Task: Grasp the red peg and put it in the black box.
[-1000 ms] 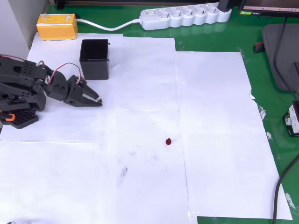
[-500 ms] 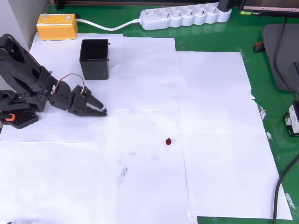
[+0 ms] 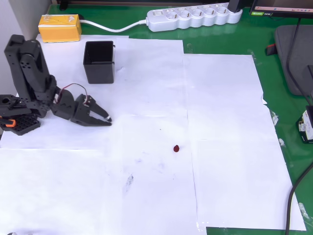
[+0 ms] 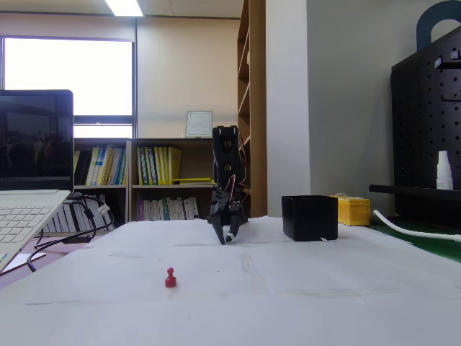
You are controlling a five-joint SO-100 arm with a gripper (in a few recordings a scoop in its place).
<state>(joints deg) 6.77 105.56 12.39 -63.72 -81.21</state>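
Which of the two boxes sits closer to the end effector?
The black box, standing open-topped on the white paper just above the end effector in the overhead view. The yellow box lies farther off, on the green mat.

You look low across a white paper-covered table, where the red peg stands upright near the front, alone. Behind it, the black arm's gripper points down, tips at the paper, fingers close together. The black box sits right of it, with a yellow box behind.

The arm was matte black plastic, with thin red and white wires, pointed fingers and an orange base clip.
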